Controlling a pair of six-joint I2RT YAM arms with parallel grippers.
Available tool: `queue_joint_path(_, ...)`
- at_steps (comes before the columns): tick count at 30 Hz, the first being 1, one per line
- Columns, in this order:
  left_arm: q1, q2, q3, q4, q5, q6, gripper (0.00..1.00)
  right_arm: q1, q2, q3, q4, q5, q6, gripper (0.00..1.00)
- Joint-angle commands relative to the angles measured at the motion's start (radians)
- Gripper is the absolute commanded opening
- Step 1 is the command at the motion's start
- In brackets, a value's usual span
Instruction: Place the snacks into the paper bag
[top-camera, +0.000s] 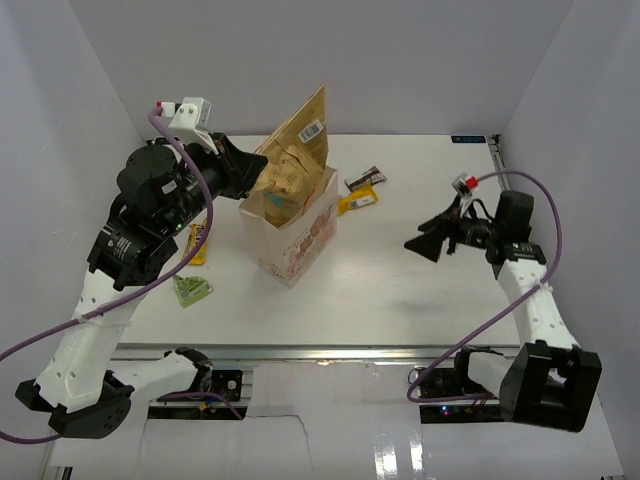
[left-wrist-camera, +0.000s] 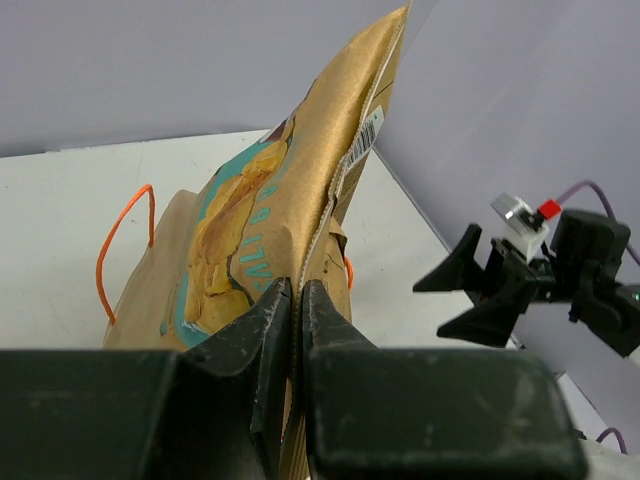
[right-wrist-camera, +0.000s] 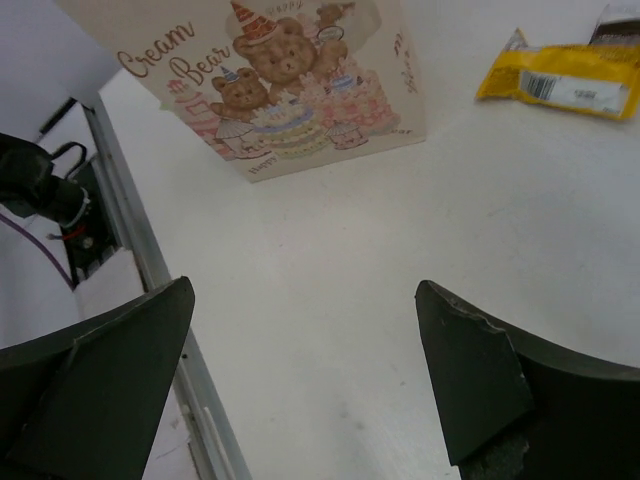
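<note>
The cream paper bag (top-camera: 300, 240) stands mid-table with its mouth open, and its bear print shows in the right wrist view (right-wrist-camera: 290, 90). The tan chip bag (top-camera: 297, 145) stands tilted with its lower part inside the paper bag and its top sticking out. My left gripper (top-camera: 248, 172) is shut on the chip bag's edge (left-wrist-camera: 300, 200), with the jaws pinching the seam (left-wrist-camera: 297, 292). My right gripper (top-camera: 425, 245) is open and empty above bare table (right-wrist-camera: 305, 300). A yellow wrapper (top-camera: 358, 200) and a dark bar (top-camera: 365, 179) lie right of the paper bag. A green pouch (top-camera: 191, 289) lies at the left.
Another yellow packet (top-camera: 197, 243) lies partly under my left arm. The paper bag's orange cord handle (left-wrist-camera: 125, 240) hangs at its rim. White walls close in the table on three sides. The table's front rail (right-wrist-camera: 150, 270) runs near the right gripper.
</note>
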Motion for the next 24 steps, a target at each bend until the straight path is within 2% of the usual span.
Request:
queue_joint_path(1,0.006,-0.08,-0.034,0.091,-0.043,-0.022,0.0,0.158,0.1,0.276,0.003,0.217,-0.028,0.97)
queue_joint_path(2,0.006,-0.088,-0.051,0.092,-0.046,-0.028,0.0,0.206,0.181,0.421,-0.022,0.262,-0.031,0.96)
queue_joint_path(4,0.006,-0.108,-0.065,0.092,-0.052,-0.032,0.0,0.295,0.274,0.576,-0.111,0.349,-0.031,0.94)
queue_joint_path(5,0.006,-0.112,-0.077,0.094,-0.052,-0.04,0.0,0.323,0.362,0.724,-0.139,0.391,-0.028,0.92)
queue_joint_path(8,0.006,-0.131,-0.106,0.105,-0.054,-0.052,0.0,0.409,0.491,0.928,-0.189,0.438,-0.041,0.91)
queue_joint_path(12,0.006,-0.149,-0.125,0.115,-0.06,-0.061,0.0,0.539,0.577,1.013,-0.197,0.487,-0.169,0.92)
queue_joint_path(15,0.006,-0.155,-0.126,0.114,-0.066,-0.063,0.0,0.59,0.637,1.048,-0.196,0.518,-0.206,0.91)
queue_joint_path(24,0.006,-0.174,-0.16,0.123,-0.066,-0.075,0.0,0.663,0.764,1.165,-0.179,0.61,-0.262,0.88)
